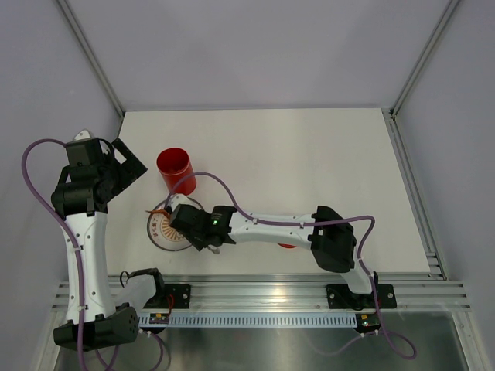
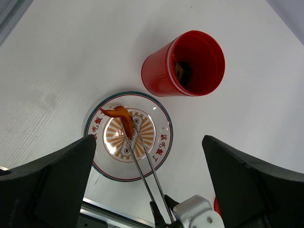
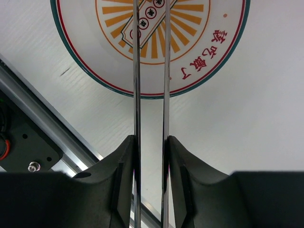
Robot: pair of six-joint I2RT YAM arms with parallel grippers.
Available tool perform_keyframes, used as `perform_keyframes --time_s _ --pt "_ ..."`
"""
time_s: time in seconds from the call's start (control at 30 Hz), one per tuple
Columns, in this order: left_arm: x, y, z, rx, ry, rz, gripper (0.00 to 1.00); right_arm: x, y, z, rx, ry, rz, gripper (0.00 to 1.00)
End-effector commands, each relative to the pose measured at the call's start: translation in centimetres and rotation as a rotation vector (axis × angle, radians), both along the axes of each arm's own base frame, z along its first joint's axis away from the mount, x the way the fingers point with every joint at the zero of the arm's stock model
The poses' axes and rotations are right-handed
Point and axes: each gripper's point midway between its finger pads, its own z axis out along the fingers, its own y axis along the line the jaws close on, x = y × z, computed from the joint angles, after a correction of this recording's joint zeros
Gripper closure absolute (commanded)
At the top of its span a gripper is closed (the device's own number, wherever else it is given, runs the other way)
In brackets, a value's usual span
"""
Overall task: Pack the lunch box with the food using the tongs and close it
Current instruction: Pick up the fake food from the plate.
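Note:
The red lunch box (image 2: 185, 64) stands upright and uncovered beyond the plate, with a dark piece of food (image 2: 183, 71) inside. My right gripper (image 3: 152, 147) is shut on the silver tongs (image 3: 137, 71), one finger pressed against each arm. The tongs (image 2: 145, 166) reach over the plate, and their tips meet one end of an orange shrimp piece (image 2: 118, 114). The red lid (image 1: 288, 246) lies mostly hidden under my right arm. High at the table's left, my left gripper (image 1: 128, 164) stands wide open and holds nothing.
The clear round plate (image 3: 85, 61) with the orange sunburst print sits on the white table near the front edge, just ahead of the lunch box (image 1: 175, 170). An aluminium rail (image 1: 294, 294) runs along the near edge. Walls enclose the table at the back and sides.

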Motion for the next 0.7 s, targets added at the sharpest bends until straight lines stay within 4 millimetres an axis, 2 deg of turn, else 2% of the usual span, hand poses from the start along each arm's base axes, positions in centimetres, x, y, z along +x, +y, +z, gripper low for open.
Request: perform_keyframes --time_s 0.0,0.3,0.67 --pt "0.5 0.0 1.0 0.002 -0.056 -0.006 0.01 0.9 -0.3 6.0 0.120 -0.065 -0.029 1.00" --pt "0.5 0.0 1.0 0.002 -0.056 -0.008 0.01 0.7 -1.1 8.9 0.174 -0.083 -0.038 1.00" --pt "0.4 -0.1 1.4 0.003 -0.062 -0.008 0.01 1.6 -2.2 11.2 0.186 -0.141 -0.070 1.00"
